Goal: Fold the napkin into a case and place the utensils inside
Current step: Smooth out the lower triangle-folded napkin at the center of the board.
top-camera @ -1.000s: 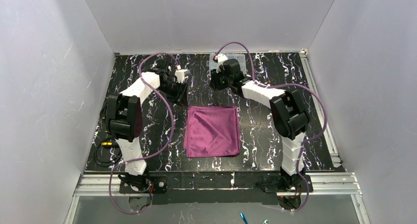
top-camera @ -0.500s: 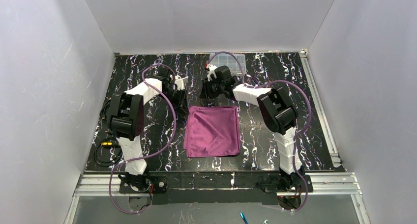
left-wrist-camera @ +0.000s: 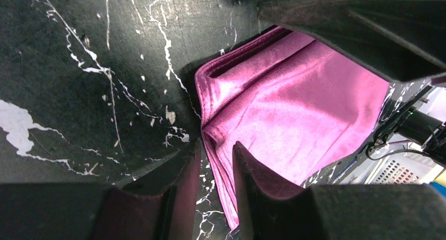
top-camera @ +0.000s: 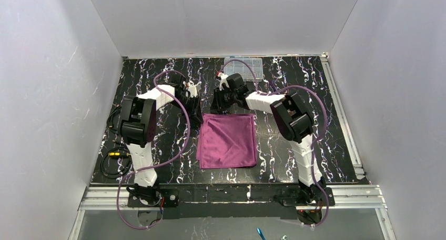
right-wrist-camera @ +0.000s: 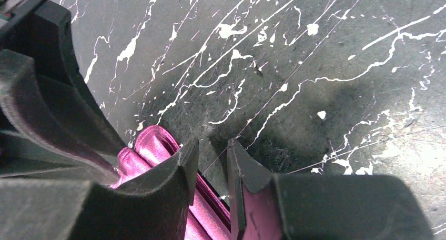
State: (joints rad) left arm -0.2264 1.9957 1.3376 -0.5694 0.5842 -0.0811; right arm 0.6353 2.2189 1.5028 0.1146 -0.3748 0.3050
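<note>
The plum-purple napkin point(top-camera: 227, 140) lies flat as a square in the middle of the table, and its edges show doubled layers point(left-wrist-camera: 294, 103). My left gripper point(top-camera: 199, 112) is at the napkin's far left corner. In the left wrist view the left gripper point(left-wrist-camera: 216, 163) is open, its jaws a little apart, with the cloth's edge running through the gap. My right gripper point(top-camera: 219, 109) is at the far edge. The right gripper point(right-wrist-camera: 209, 163) is open by a narrow gap and straddles the napkin's rolled edge point(right-wrist-camera: 152, 142). The utensils are out of view.
A clear plastic compartment box point(top-camera: 243, 65) stands at the back of the black marbled table point(top-camera: 294, 82). Purple cables point(top-camera: 181, 129) loop off both arms. A black cable coil point(top-camera: 111, 162) lies at the left edge. White walls close in three sides.
Both grippers have come nearer and lower, to the napkin's far edge. The right one has swung away from the box. The napkin has not moved.
</note>
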